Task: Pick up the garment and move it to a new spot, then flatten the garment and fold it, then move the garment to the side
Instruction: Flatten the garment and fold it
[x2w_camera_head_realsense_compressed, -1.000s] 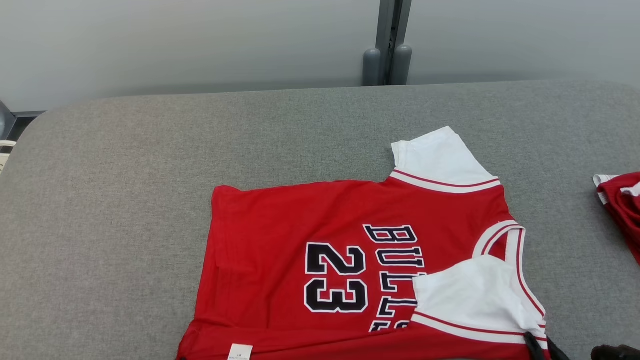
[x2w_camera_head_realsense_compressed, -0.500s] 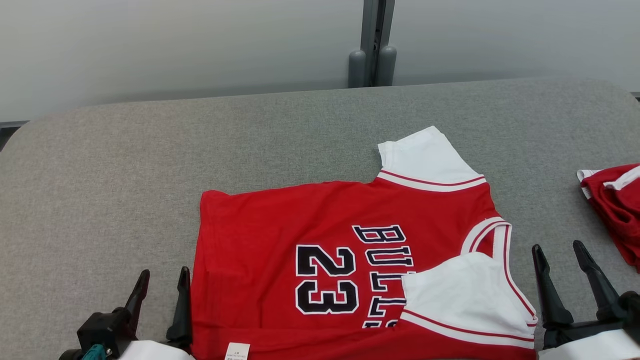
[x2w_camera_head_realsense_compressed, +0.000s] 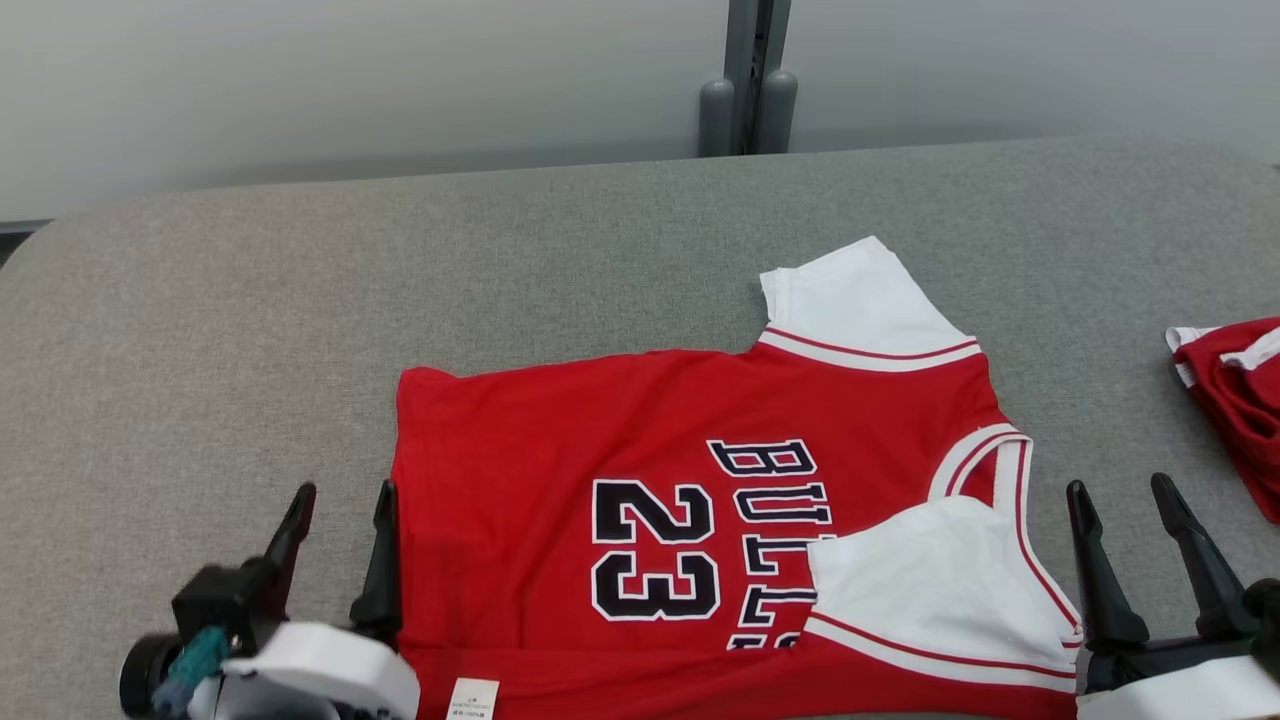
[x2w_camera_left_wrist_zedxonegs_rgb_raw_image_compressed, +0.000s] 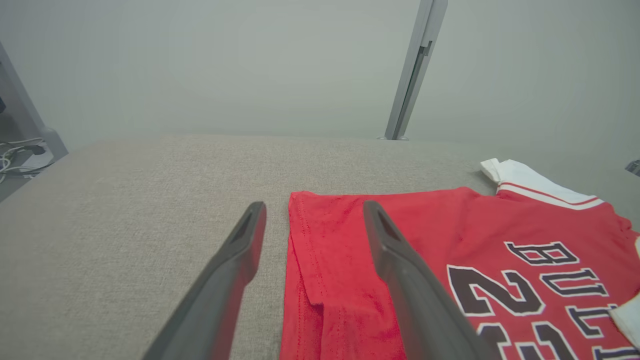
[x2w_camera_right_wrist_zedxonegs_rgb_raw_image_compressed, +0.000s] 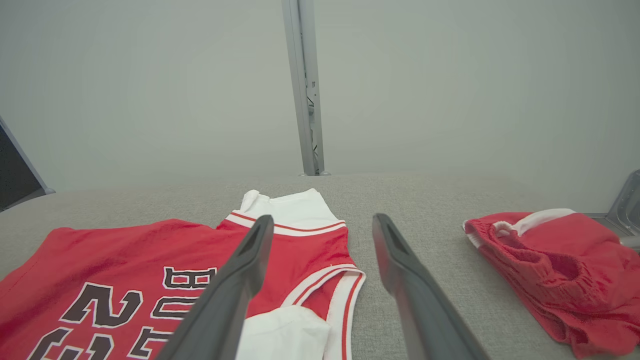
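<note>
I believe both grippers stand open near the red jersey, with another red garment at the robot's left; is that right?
Not quite: the other red garment lies at the robot's right, beyond the right gripper, as the head view shows.

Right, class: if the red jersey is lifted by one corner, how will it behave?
Probably floppy: the red jersey has its near white sleeve folded over the chest. Likely light, being thin cloth lying flat. Pushed across the textured grey surface, it would probably bunch, as its hem is creased.
</note>
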